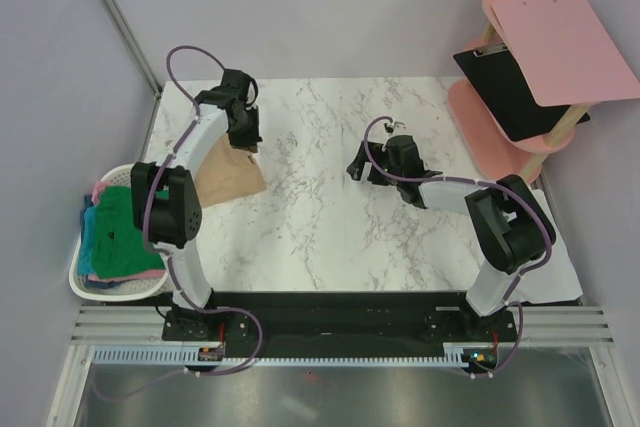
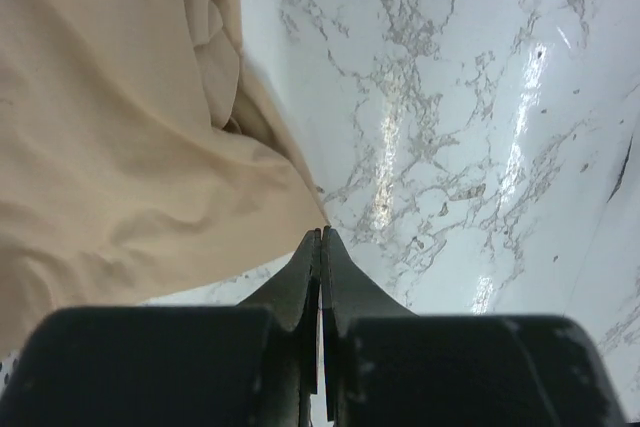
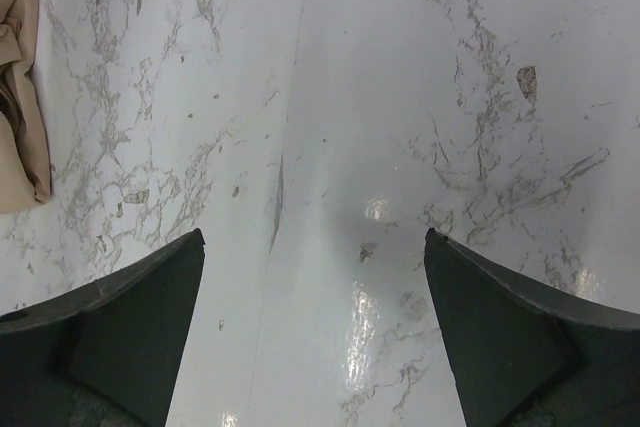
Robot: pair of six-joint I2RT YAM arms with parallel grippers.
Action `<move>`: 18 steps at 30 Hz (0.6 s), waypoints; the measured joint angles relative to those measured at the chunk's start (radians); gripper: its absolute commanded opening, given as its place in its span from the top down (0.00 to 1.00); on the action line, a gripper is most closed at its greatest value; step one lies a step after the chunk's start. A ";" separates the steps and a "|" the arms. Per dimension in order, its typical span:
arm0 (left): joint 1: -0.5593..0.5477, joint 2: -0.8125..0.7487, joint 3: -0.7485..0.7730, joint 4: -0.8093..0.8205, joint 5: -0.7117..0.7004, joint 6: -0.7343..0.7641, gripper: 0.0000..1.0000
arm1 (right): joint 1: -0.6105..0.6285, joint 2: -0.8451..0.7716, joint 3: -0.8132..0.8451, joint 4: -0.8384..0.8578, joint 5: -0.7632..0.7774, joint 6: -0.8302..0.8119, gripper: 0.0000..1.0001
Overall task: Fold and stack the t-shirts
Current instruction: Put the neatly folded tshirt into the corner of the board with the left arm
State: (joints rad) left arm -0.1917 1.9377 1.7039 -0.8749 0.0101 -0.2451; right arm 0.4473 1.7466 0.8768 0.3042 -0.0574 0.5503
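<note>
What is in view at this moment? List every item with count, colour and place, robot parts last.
tan t-shirt: one, tan, crumpled on the table's left side
basket t-shirts: a pile, green on top, teal-blue and pink below; count unclear
laundry basket: one, white, slatted, beside the table's left edge
table: one, white marble
stand: one, pink, far right
pink clipboard: one, on the stand
black clipboard: one, partly under the pink one
white sheet: one, at the table's right edge
left arm: one, white and black
right arm: one, white and black
left tool: shut, tip at the tan shirt's corner
right tool: open, over bare marble
</note>
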 measured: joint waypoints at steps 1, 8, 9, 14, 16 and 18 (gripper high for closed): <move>0.000 -0.029 -0.033 0.009 0.000 -0.003 0.98 | 0.000 -0.003 0.000 0.001 -0.002 0.000 0.02; 0.035 -0.121 -0.213 -0.046 -0.119 -0.057 0.98 | 0.000 -0.004 0.000 -0.003 -0.028 -0.004 0.02; 0.045 -0.113 -0.219 -0.064 -0.133 -0.062 0.98 | 0.000 -0.004 0.000 -0.005 -0.030 -0.005 0.02; 0.075 -0.069 -0.236 -0.126 -0.171 -0.072 0.98 | 0.000 -0.004 0.000 -0.006 -0.035 -0.010 0.02; 0.071 -0.065 -0.262 -0.140 -0.193 -0.076 0.98 | 0.000 -0.004 0.000 -0.007 -0.036 -0.013 0.02; 0.068 -0.065 -0.296 -0.157 -0.212 -0.079 0.98 | -0.001 -0.004 0.000 -0.006 -0.040 -0.013 0.02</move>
State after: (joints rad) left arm -0.1242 1.8729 1.4078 -1.0321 -0.2016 -0.3244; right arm 0.4465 1.7428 0.8768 0.2977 -0.0978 0.5373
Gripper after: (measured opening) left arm 0.025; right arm 0.982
